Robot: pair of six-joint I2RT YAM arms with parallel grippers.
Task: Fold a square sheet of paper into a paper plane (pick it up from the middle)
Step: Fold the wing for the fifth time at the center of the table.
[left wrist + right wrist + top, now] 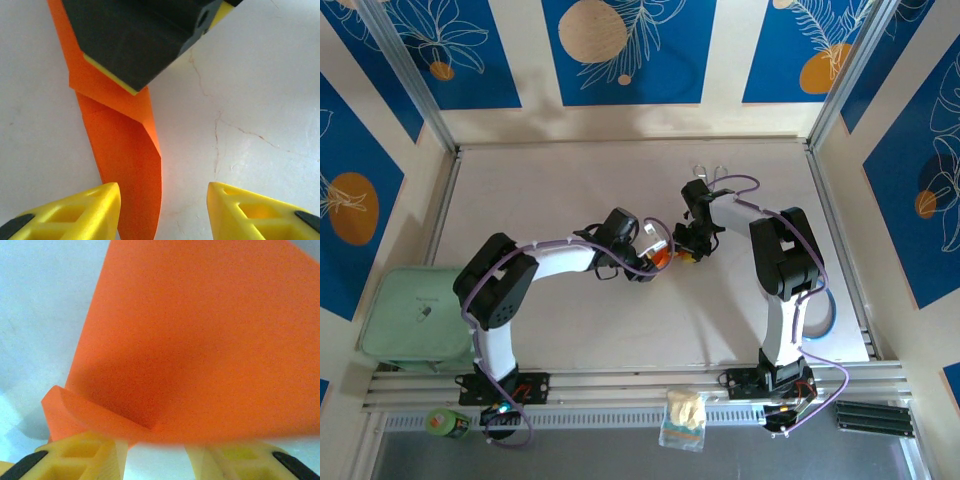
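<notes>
Orange paper (125,165), folded into a narrow creased strip, lies on the pale bench (260,90) between the arms; left claw (164,189) gapes wide over its near end; right claw (154,450), jaws parted, sits over its far part.

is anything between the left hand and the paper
Nothing visible. The left hand is open, and the paper runs right up beside one of its fingers. The right hand sits over the paper's far end, not in between.
</notes>
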